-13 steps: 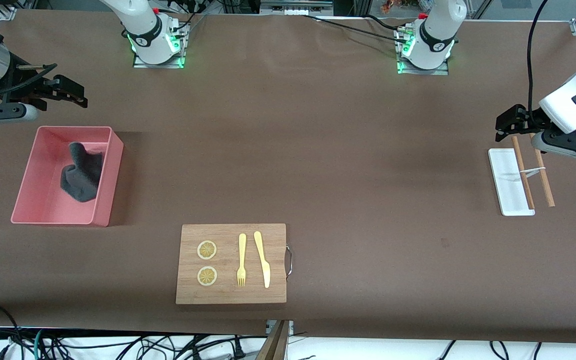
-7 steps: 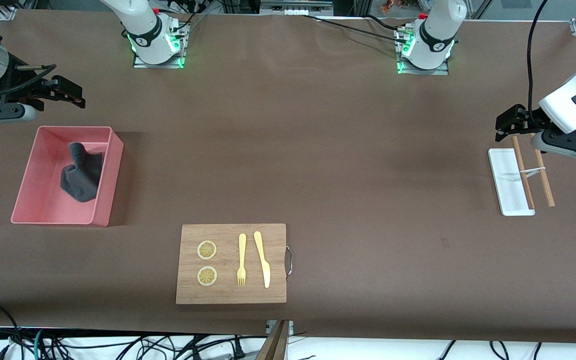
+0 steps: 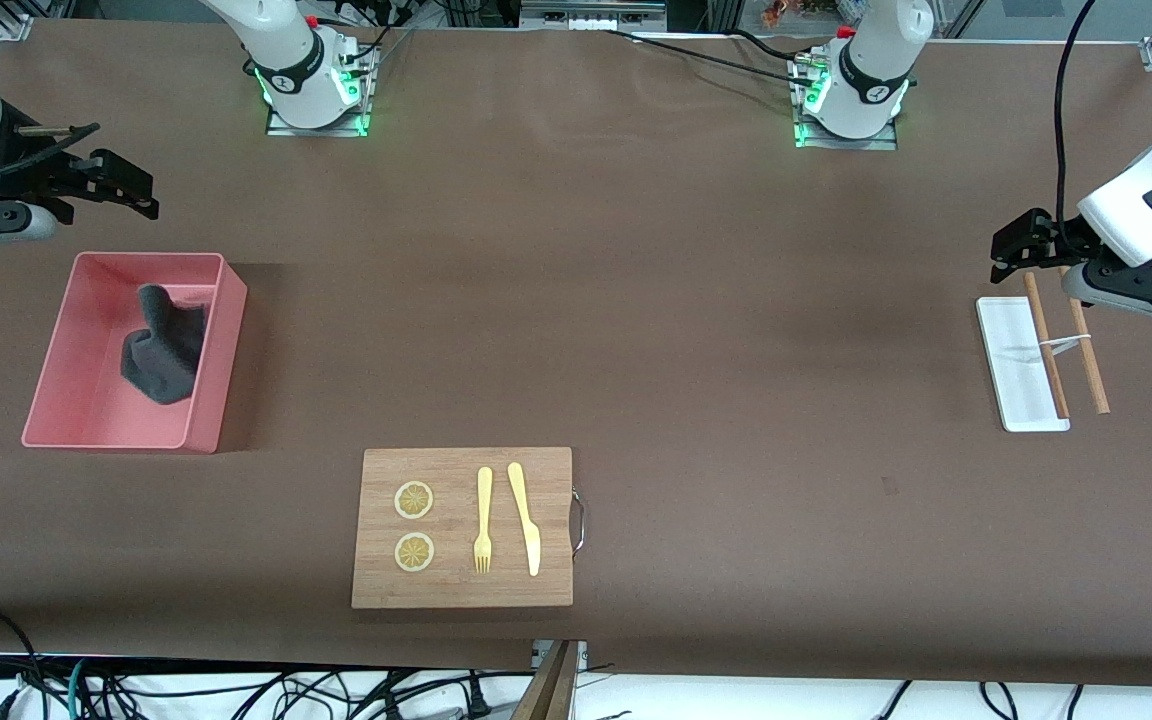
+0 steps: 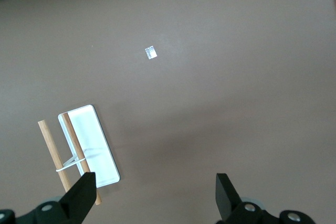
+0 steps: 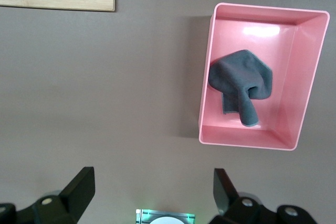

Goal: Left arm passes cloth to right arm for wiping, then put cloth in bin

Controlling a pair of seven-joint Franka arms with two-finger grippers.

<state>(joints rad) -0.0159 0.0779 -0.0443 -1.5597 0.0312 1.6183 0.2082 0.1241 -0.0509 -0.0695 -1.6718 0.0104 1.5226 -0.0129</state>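
The charcoal-grey cloth (image 3: 164, 348) lies crumpled in the pink bin (image 3: 214, 352) at the right arm's end of the table; both also show in the right wrist view, the cloth (image 5: 241, 84) inside the bin (image 5: 310, 83). My right gripper (image 3: 132, 189) is open and empty, up in the air over the bare table beside the bin; its fingers (image 5: 80, 188) stand wide apart. My left gripper (image 3: 1014, 245) is open and empty, over the table by the white tray (image 3: 1014, 362), with its fingers (image 4: 81, 194) wide apart.
A wooden board (image 3: 463, 526) with two lemon slices, a yellow fork and knife lies near the front edge. The small white tray carries two wooden sticks (image 3: 1064, 342). A small scrap (image 4: 150, 52) lies on the brown table.
My right gripper has drifted slightly away from the bin toward the table's end and upward. The cloth, bin and left arm have not moved.
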